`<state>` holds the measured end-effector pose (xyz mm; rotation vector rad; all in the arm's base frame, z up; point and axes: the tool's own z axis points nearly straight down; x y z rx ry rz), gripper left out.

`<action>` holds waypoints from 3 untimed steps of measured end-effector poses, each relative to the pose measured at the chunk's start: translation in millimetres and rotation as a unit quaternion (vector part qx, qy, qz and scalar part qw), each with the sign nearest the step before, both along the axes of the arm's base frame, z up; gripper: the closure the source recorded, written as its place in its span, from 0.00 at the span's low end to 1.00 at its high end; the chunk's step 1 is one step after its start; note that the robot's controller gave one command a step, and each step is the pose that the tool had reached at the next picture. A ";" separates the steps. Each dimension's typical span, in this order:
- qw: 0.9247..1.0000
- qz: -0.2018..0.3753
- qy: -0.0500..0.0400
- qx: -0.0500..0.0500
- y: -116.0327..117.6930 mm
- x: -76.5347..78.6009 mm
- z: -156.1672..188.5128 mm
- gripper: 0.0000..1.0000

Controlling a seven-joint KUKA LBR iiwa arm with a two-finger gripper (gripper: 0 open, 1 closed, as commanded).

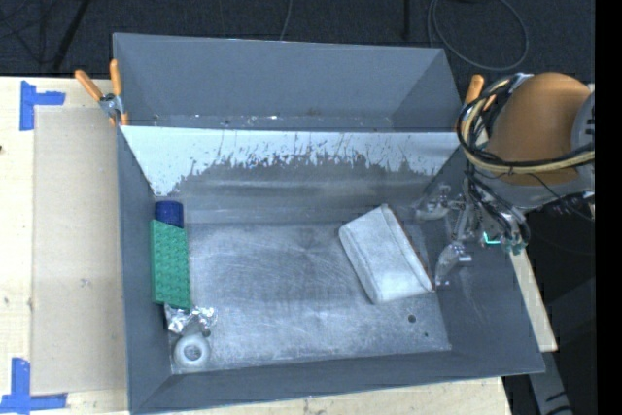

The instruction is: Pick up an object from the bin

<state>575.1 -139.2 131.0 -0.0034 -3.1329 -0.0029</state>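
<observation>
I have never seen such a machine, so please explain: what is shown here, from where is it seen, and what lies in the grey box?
One camera looks down on a grey metal bin. A robot arm reaches in from the right; the orange cover belongs to it. Its tool, two fingers, is open at the bin's right side and holds nothing. Beside it lies a whitish flat block. Along the left wall lie a green strip, a blue piece, crumpled foil and a small ring.

Soft light is falling on the grey metal bin (292, 83), glaring pale along its far wall; its floor is shining dully.
</observation>
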 end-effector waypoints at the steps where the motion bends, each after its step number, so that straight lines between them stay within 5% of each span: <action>1: 0.996 0.089 -0.005 0.000 7.0 -51.2 -51.1 0.00; 2: 0.996 0.090 -0.006 -0.001 7.1 -49.8 -49.8 1.00; 3: 0.999 0.051 -0.012 -0.006 79.4 -44.8 -52.3 1.00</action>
